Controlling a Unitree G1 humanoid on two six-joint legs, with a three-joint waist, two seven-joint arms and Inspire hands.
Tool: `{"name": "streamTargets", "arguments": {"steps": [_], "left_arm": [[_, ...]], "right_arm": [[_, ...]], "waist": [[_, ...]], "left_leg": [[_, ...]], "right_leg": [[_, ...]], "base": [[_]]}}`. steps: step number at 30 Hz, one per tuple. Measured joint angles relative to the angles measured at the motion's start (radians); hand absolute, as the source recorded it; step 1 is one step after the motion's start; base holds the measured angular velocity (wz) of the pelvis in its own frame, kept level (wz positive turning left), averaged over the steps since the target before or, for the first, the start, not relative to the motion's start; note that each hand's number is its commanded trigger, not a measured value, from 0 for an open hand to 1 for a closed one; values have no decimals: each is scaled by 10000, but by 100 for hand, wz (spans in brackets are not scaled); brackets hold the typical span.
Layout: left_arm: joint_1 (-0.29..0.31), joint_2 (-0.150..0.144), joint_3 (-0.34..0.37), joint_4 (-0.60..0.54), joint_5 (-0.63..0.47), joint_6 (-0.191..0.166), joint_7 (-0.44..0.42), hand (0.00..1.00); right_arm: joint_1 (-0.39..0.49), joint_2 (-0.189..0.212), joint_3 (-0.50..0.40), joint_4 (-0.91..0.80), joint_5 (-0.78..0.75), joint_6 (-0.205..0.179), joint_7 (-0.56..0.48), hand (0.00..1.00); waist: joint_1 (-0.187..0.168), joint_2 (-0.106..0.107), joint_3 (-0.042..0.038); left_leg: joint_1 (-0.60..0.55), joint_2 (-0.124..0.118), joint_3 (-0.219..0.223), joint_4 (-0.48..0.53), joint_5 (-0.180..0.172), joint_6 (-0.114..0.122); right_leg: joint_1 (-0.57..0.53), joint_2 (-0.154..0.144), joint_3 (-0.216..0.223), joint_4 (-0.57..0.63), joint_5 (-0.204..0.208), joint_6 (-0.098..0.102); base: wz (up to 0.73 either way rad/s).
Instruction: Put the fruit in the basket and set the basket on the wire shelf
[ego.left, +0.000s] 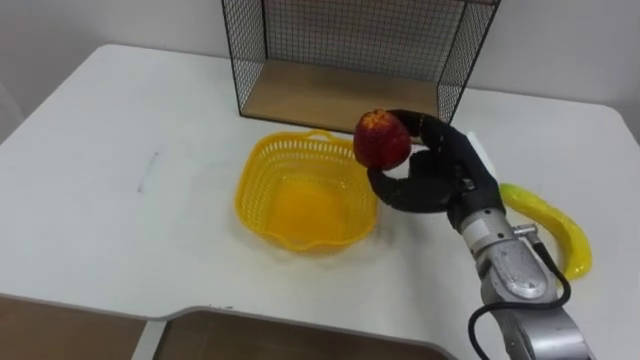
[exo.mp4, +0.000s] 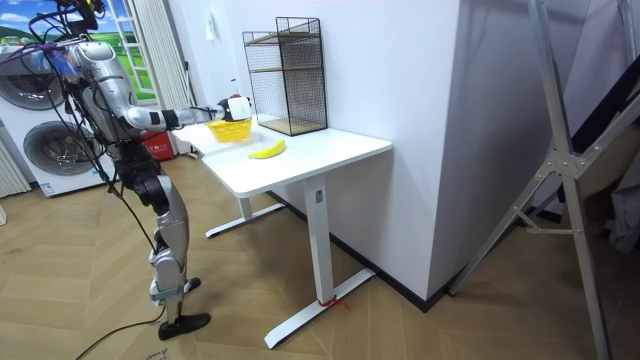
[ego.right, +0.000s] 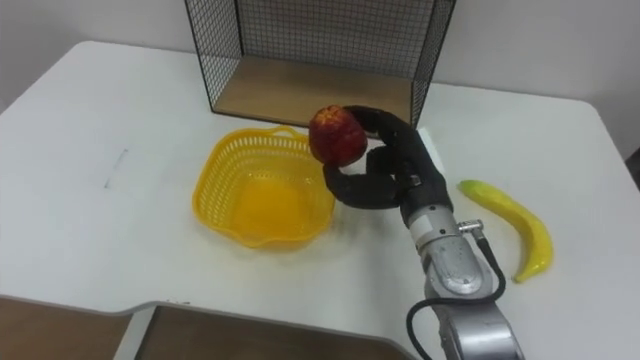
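Nearest me, the right forearm came up from the lower right corner, wrist angled in toward the middle of the table. Right hand: fingers and thumb curled round a red fruit, gripping it from the right and from underneath. The fruit was held off the table, above the right rear rim of the yellow basket.

The basket sat on the white table, just in front of the black wire shelf, which had a wooden board as its floor. A banana lay flat on the table to the right of the arm, well apart from the basket.

In the room view I saw the robot standing at the table's end on the room view's left, arm stretched out over it. There was a wood floor, a white wall and a washing machine behind the robot.
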Motion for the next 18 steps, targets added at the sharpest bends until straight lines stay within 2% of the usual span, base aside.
{"name": "streamTargets", "arguments": {"steps": [6, 7, 8, 9, 18], "left_arm": [[-66, 0, -12, 16, 9, -97, 23, 0], [-75, 2, -11, 15, 9, -98, 17, 0], [-69, 4, -23, 13, 4, -98, 10, 0], [-62, 5, -56, 8, 4, -97, 8, 0], [-91, 67, -214, -14, 4, -104, -51, 0]], "right_arm": [[-63, -7, 70, -272, -730, 0, 4, 100], [-63, -8, 130, -399, -742, 0, 7, 98], [-64, -11, 215, -530, -744, 0, 17, 13], [-65, -11, 257, -585, -751, 0, 34, 0], [-66, -10, 590, -841, -836, 0, 230, 0]], "waist": [[14, 36, 18], [21, 45, 21], [25, 47, 19], [19, 48, 16], [216, 5, -19]], "left_leg": [[-38, 4, -20, -73, -1, 0], [-58, 3, -32, -75, -1, 0], [-63, 4, -41, -66, -1, 0], [-57, 4, -44, -50, -1, 0], [-12, -4, -69, -6, 0, 0]], "right_leg": [[-35, 6, 3, 5, -1, 0], [-55, 8, 1, 6, -1, 0], [-60, 9, -7, 6, -1, 0], [-57, 8, -10, 6, 0, 0], [-9, -1, -19, 5, 0, 0]], "base": [[0], [3], [0], [0], [0]]}}
